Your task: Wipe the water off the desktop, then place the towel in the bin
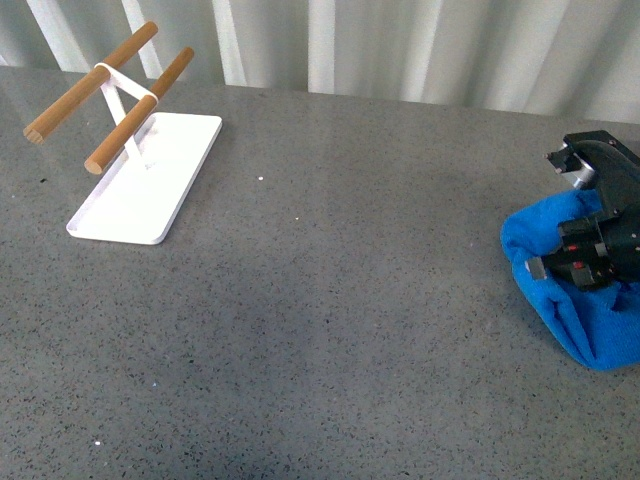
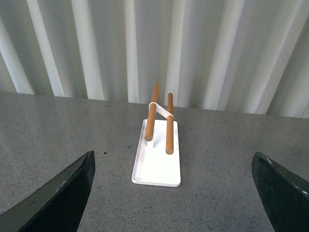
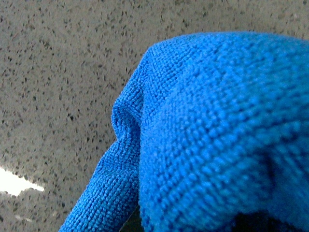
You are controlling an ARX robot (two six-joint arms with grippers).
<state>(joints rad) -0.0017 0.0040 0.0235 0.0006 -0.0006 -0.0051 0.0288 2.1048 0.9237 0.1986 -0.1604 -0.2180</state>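
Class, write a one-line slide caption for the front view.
Right hand gripping the bunched blue towel on the desktop at right; white tray with two wooden bars at far left.

**Three Cameras, One Scene**

The worktop [image 1: 330,300] is viewed from above by the front camera, which is faced toward its far edge and the ribbed wall [image 1: 400,50]. The left wrist camera is held low and aimed at the same far edge, between the spread fingers [image 2: 63,193] of the left pincer [image 2: 172,153]. The white tray [image 2: 157,166] is shared with the front view. The right wrist camera is set very close over the towel [image 3: 217,135], which is also caught in the front view.
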